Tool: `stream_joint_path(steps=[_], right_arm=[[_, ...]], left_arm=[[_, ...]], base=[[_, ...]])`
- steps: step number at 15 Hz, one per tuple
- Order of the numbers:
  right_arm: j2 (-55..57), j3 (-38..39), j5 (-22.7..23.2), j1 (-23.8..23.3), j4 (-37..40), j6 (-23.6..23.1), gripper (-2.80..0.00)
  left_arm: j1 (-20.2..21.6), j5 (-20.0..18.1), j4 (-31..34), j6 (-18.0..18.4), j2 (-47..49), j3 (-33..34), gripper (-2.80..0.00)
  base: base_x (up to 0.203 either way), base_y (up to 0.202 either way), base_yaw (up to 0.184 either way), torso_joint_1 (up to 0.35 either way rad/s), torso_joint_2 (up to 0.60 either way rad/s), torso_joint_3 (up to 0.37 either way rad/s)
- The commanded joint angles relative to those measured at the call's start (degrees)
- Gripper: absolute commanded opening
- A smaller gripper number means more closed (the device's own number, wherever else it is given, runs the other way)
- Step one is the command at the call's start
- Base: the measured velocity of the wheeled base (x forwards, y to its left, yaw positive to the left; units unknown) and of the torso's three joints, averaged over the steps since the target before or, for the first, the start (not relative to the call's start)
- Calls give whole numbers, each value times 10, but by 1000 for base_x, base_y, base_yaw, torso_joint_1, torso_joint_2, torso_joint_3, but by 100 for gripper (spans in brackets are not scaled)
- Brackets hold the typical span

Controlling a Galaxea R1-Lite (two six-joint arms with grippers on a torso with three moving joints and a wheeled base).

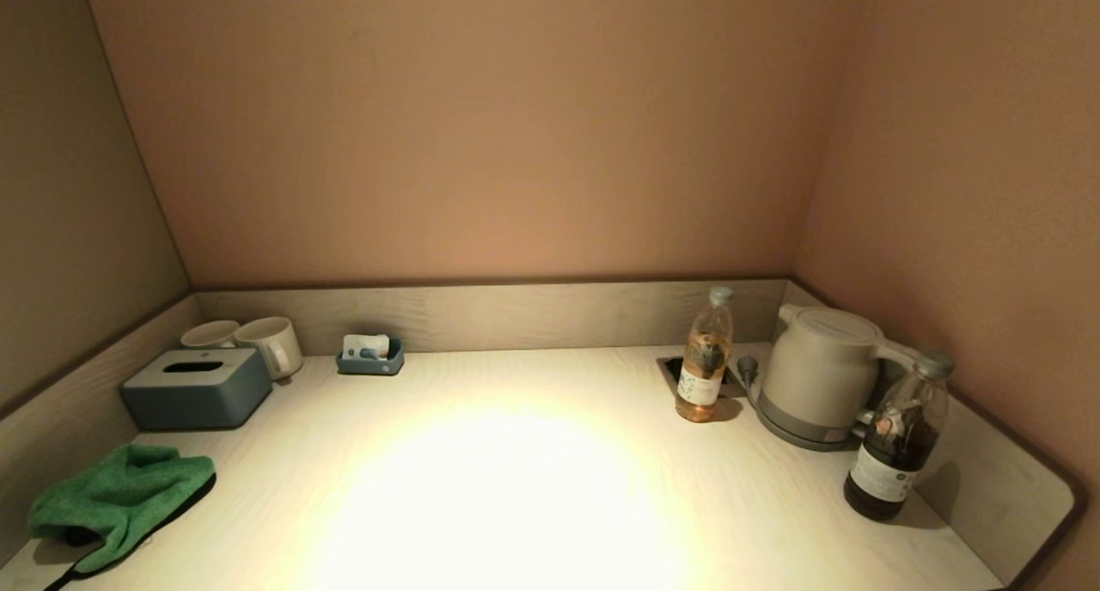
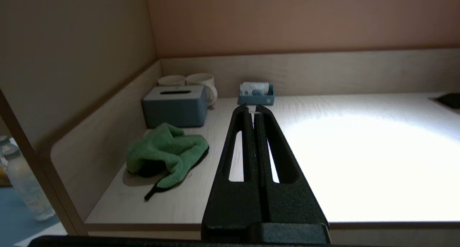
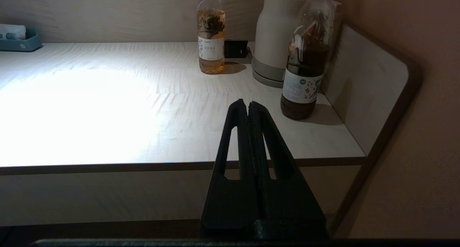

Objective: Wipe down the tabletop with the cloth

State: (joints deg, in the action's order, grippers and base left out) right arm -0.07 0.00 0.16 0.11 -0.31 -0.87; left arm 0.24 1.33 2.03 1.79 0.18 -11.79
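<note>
Head view: cloth [image 1: 120,498] at tabletop [image 1: 516,488] left rim | both jaws closed, empty, off front edge

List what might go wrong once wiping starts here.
The cloth lies bunched at the tabletop's left front edge; a poor grab by the shut left tool may push it off. Wide strokes could topple the two bottles or snag the kettle's cord.
</note>
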Motion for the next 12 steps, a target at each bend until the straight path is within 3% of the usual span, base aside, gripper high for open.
stream_joint_path(steps=[1,6,12], right_arm=[[1,0,0,1,0,0,-280],[1,0,0,1,0,0,-280],[1,0,0,1,0,0,-280]], left_arm=[[0,-2,0,2,-1,32,-280],[0,-3,-78,9,-1,118,-280],[0,-8,-21,8,-1,117,-280]], base=[[0,0,0,0,0,0],[0,0,0,0,0,0],[0,0,0,0,0,0]])
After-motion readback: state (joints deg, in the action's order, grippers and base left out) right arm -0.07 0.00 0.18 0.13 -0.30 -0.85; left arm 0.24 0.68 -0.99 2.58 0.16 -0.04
